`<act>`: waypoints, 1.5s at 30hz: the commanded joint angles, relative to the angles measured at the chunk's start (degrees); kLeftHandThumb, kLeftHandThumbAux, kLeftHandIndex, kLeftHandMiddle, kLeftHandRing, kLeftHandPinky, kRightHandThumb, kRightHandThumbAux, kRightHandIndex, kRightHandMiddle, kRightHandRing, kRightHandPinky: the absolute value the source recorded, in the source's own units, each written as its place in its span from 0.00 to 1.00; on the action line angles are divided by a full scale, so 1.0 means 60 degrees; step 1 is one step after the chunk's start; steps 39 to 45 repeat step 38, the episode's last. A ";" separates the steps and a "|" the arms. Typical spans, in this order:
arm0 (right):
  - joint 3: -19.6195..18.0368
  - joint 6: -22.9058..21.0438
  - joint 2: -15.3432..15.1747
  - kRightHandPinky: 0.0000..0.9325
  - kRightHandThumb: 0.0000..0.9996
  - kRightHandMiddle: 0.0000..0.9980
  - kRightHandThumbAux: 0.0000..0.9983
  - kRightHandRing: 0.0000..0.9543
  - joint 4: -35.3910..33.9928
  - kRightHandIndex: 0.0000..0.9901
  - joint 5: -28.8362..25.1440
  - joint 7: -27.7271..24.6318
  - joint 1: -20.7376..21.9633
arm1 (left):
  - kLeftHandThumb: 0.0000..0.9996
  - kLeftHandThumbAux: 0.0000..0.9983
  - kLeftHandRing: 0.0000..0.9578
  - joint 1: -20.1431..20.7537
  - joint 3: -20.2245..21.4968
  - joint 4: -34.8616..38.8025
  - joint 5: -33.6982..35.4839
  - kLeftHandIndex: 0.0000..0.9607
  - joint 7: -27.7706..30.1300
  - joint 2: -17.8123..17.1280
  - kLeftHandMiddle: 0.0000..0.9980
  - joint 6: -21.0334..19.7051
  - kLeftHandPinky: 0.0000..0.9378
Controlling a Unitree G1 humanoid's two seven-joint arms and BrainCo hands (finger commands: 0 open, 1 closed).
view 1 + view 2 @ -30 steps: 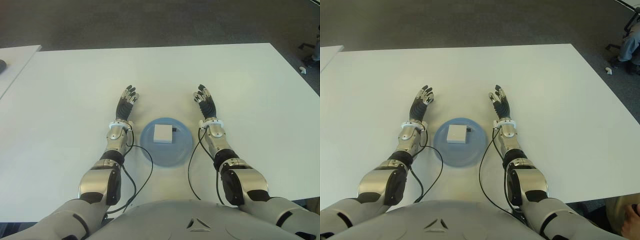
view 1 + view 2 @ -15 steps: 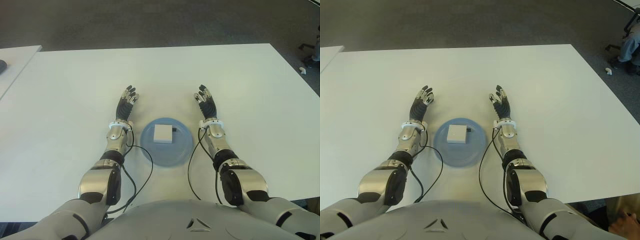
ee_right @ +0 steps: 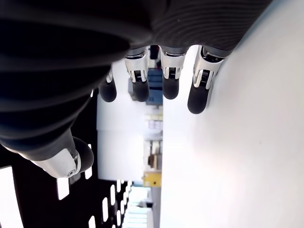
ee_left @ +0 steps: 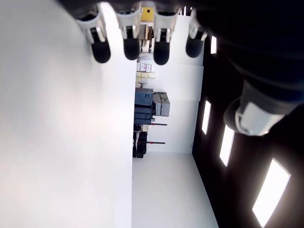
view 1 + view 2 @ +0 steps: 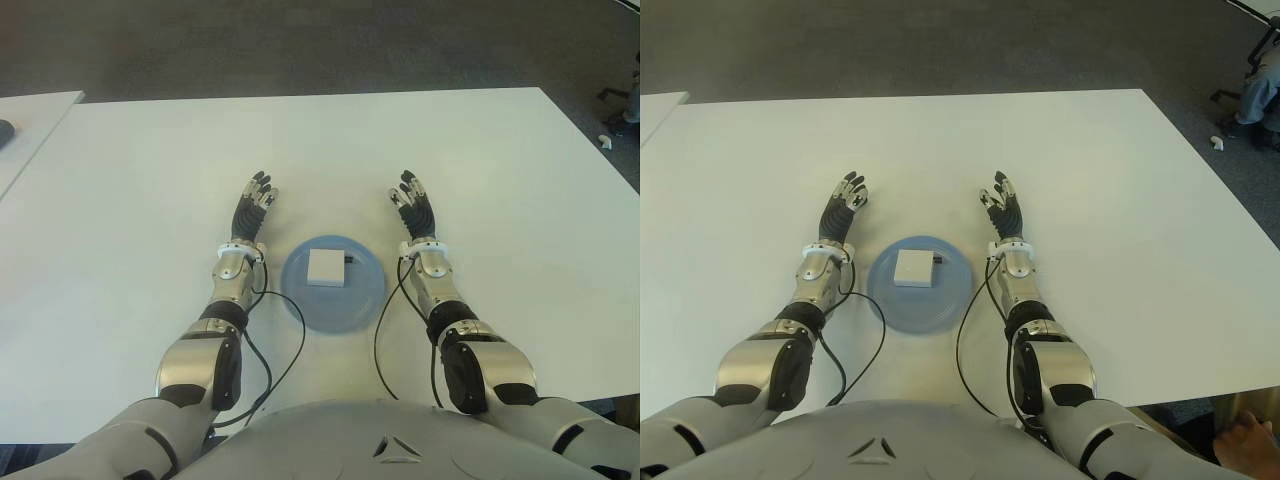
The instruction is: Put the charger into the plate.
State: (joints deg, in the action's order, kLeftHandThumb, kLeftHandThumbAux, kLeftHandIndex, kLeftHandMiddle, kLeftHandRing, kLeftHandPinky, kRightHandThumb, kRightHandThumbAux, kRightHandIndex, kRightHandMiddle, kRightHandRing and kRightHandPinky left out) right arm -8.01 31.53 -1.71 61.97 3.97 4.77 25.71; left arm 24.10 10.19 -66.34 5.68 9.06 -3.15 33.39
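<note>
Charger sits in the plate; left hand at eleven o'clock, right hand at one, fingers apart, empty — just keep clear

Both arms extend forward over the table, roughly parallel and well apart, toward its far edge. Left hand: fingers spread and relaxed, holding nothing. Right hand: likewise spread, empty, fingers pointing toward the far edge.
</note>
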 commanded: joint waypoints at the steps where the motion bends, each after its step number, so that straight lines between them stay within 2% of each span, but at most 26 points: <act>1: -0.0193 -0.1218 0.0145 0.01 0.15 0.00 0.58 0.00 0.0883 0.00 -0.0322 0.0151 -0.1592 | 0.00 0.54 0.10 -0.1059 -0.0057 -0.1073 -0.0140 0.08 0.0125 0.0103 0.11 -0.1359 0.10; 12: -0.0217 -0.1281 0.0171 0.01 0.15 0.00 0.57 0.00 0.0820 0.00 -0.0344 0.0153 -0.1701 | 0.00 0.53 0.12 -0.1022 -0.0013 -0.1118 -0.0113 0.09 0.0036 0.0104 0.13 -0.1473 0.13; 27: -0.0213 -0.1122 0.0188 0.02 0.16 0.00 0.59 0.00 0.0822 0.00 -0.0350 0.0032 -0.1796 | 0.00 0.53 0.11 -0.1011 -0.0037 -0.1125 -0.0145 0.08 0.0005 0.0118 0.12 -0.1451 0.10; 45: -0.0202 -0.1120 0.0194 0.04 0.14 0.00 0.59 0.00 0.0795 0.00 -0.0317 0.0080 -0.1839 | 0.00 0.53 0.11 -0.1024 -0.0020 -0.1108 -0.0110 0.08 0.0079 0.0142 0.13 -0.1438 0.11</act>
